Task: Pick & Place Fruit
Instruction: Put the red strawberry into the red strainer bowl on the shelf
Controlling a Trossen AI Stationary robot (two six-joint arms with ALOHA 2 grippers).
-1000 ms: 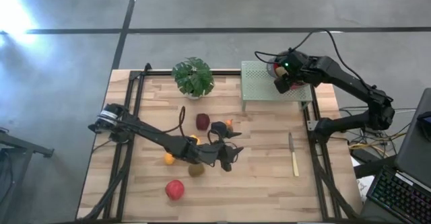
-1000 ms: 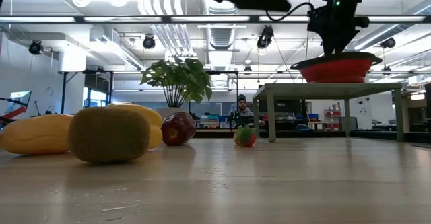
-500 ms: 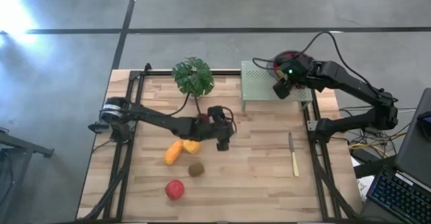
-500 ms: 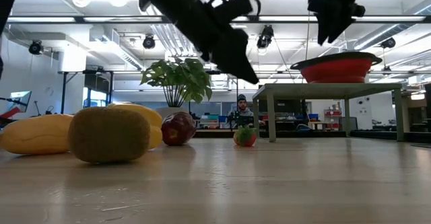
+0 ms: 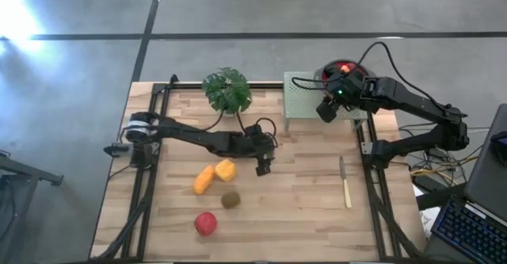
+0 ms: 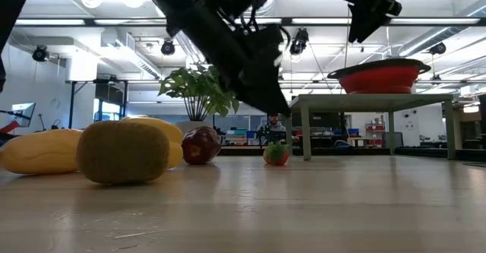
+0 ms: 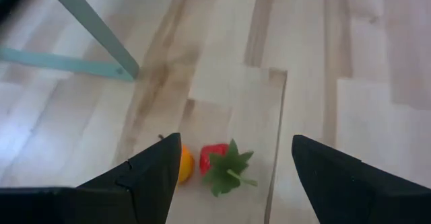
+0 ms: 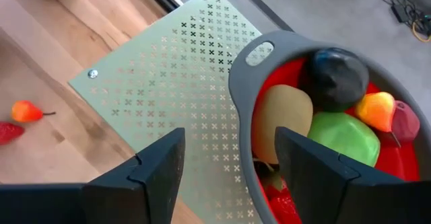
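My left gripper [image 5: 263,167] hangs open and slants down over the table's middle. In its wrist view a red strawberry with green leaves [image 7: 219,164] and a small orange fruit [image 7: 184,165] lie on the wood just ahead of its fingers. Two yellow-orange fruits [image 5: 214,174], a brown kiwi [image 5: 230,200] and a red apple [image 5: 205,223] lie nearer the front. A maroon fruit [image 6: 201,144] lies farther back. My right gripper [image 5: 324,111] is open and holds nothing. It hovers over the green stand [image 8: 168,83], beside the red bowl [image 8: 244,103], which holds several fruits.
A potted plant [image 5: 227,90] stands at the far edge, left of the stand. A knife with a pale handle [image 5: 345,185] lies at the right. Black rails run along the table's left and right sides. Bare wood lies between the knife and the fruit.
My left gripper has swung from beside the kiwi toward the far edge, rolled and sunk, and now stands over the strawberry. My right gripper has risen from just above the bowl and drawn a little toward the table's left, over the stand. The fruit has stayed put.
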